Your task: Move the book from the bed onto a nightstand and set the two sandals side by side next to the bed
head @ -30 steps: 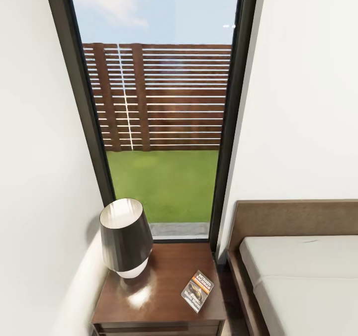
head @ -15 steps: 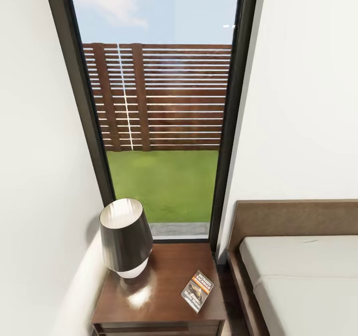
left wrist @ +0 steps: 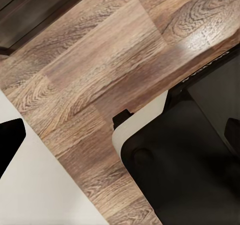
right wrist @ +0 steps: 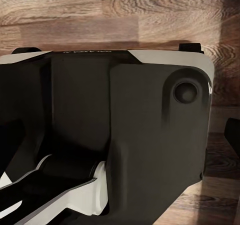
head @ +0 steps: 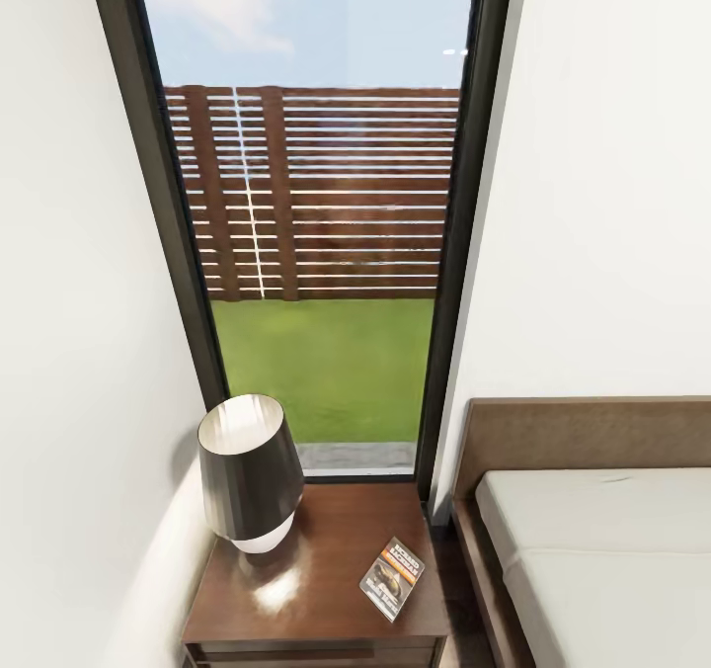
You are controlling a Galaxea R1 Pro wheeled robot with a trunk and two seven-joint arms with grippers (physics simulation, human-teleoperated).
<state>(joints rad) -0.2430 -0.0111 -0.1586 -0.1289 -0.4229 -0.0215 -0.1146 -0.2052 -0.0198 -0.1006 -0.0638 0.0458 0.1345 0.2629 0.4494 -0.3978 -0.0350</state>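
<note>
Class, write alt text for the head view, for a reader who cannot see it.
A small paperback book lies flat near the right front corner of a dark wooden nightstand, beside a lamp with a black shade. To the right is the corner of a bed with a pale mattress; behind, a tall window shows grass, a slatted fence and sky.
</note>
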